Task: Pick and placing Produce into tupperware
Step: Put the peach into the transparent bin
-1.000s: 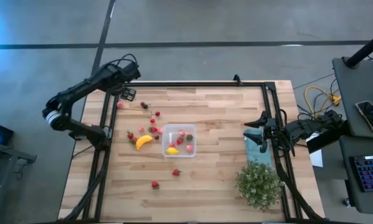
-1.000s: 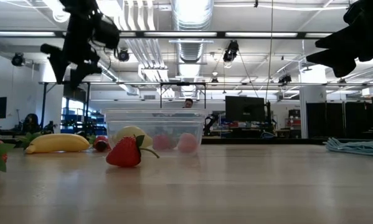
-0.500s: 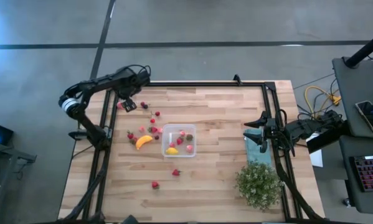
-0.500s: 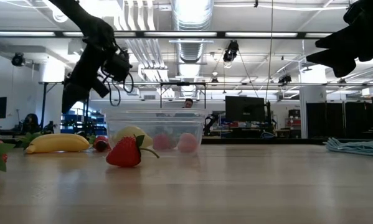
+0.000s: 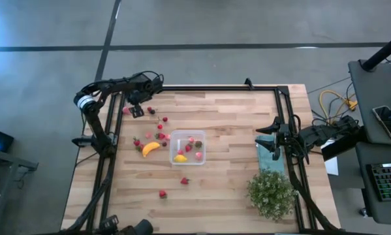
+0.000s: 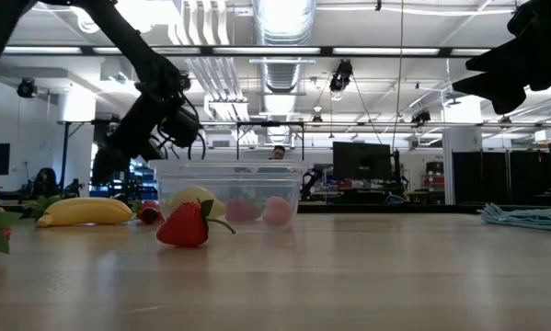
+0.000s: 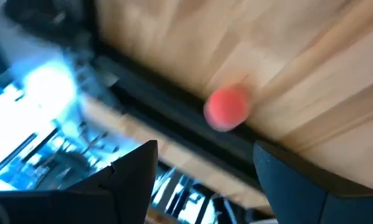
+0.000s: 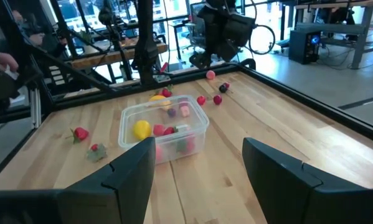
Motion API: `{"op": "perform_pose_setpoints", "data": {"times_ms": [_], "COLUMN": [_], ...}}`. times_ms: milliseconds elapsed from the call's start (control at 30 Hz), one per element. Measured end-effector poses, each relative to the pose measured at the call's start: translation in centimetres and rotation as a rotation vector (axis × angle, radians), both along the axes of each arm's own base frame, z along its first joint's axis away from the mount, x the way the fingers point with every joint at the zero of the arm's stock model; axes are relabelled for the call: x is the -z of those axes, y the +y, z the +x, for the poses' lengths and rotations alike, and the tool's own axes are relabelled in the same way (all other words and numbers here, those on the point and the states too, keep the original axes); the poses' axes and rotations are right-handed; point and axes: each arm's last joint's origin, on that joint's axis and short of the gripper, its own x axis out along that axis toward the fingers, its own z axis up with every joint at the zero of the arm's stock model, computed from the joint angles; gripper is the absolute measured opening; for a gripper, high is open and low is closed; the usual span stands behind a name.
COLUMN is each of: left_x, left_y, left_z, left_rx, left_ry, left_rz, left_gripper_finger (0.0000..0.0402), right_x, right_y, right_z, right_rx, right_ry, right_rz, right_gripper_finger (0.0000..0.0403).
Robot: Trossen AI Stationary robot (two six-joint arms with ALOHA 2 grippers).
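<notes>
The worktop [image 5: 234, 150] is seen from above, a pale wooden slab framed by dark rails. On the right side a green bushy plant [image 5: 271, 193] is planted, with a teal cloth [image 5: 268, 151] just behind it. Near the middle the tupperware [image 5: 187, 147] is set, lid off, and a lemon [image 5: 180, 157] and a few berries are already counted inside it. Just beside its left wall an orange-yellow curved piece [image 5: 151, 148] is laid, its long axis running slantwise across the boards. More berries are scattered from there up toward the far-left corner, and two red ones are left alone toward the near edge.

The left claw [image 5: 136, 105] is held over that far-left corner, jaws spread wide and nothing gripped. In its own wrist view a pink berry [image 7: 226, 107] is caught straight ahead, between and beyond the two fingers, tight against the dark rail. That is the relation that matters: the berry lies ahead of the open jaws, and being round, it offers no long axis to align on. The rail beside it is judged the hazard for a clean closing.

The right claw [image 5: 274, 142] is parked over the cloth, well apart from the produce, also spread and empty. The left arm is clearly the nearer one.
</notes>
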Motion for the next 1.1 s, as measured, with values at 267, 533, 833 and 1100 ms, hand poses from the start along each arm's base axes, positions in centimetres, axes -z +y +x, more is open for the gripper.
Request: {"op": "perform_pose_setpoints", "data": {"times_ms": [267,533,833,1100], "left_x": [1.1,1.2,1.8,2.9], "left_y": [-0.7,-2.7,-2.1,-1.3], "left_z": [-0.8,-2.7,-2.3,-1.7], "left_rx": [-0.002,0.086,0.075,0.071], "left_ry": [-0.151,-0.208,-0.173,-0.037], "left_rz": [0.020,0.064,0.008,-0.116], "left_gripper_finger": [0.0249,0.0249,0.0249,0.0249], "right_x": [0.0,0.0,0.0,0.0], "right_y": [0.0,0.0,0.0,0.0], "right_z": [0.0,0.0,0.0,0.0], "right_rx": [0.000,0.000,0.000,0.000], "right_ry": [0.000,0.000,0.000,0.000], "right_rz": [0.000,0.000,0.000,0.000], "right_gripper_finger": [0.0233,0.0233,0.0233,0.0233]}}
